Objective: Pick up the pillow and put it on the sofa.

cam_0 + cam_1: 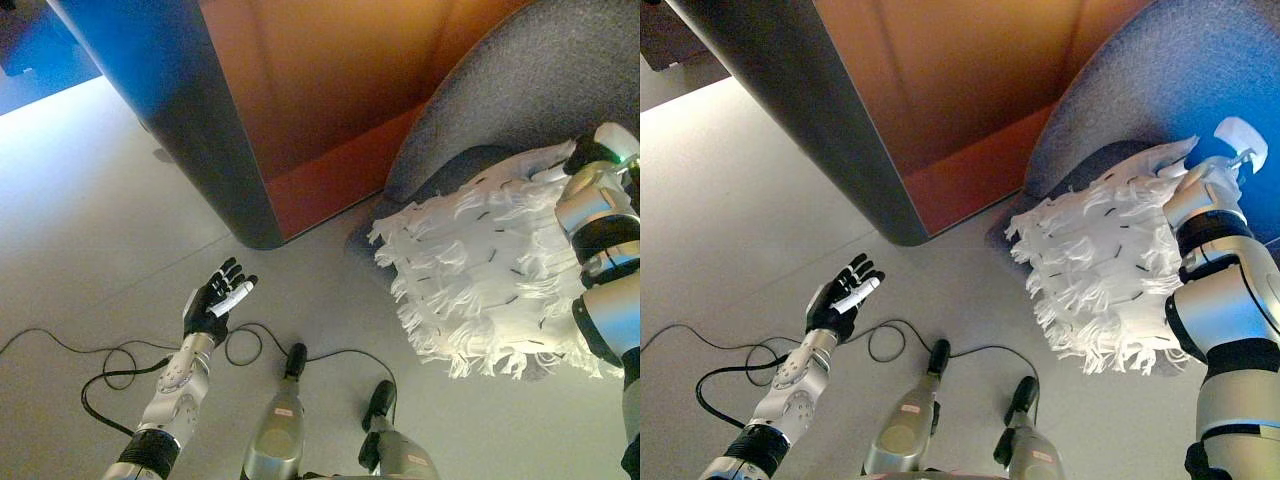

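The white shaggy pillow [480,270] hangs from my right hand just above the seat of the grey sofa [520,80] at the right, and its fringed lower edge hangs over the seat's front. My right hand [1225,150] is at the pillow's far upper corner, against the sofa's backrest, with its forearm running along the pillow's right side. The fringe partly hides the hand. My left hand [215,295] is open and empty, palm up, above the floor at the lower left, well away from the pillow.
A tall dark grey rounded piece of furniture [190,130] stands at the upper left. An orange-brown panel [320,100] sits between it and the sofa. Light grey floor [90,220] spreads to the left and in front.
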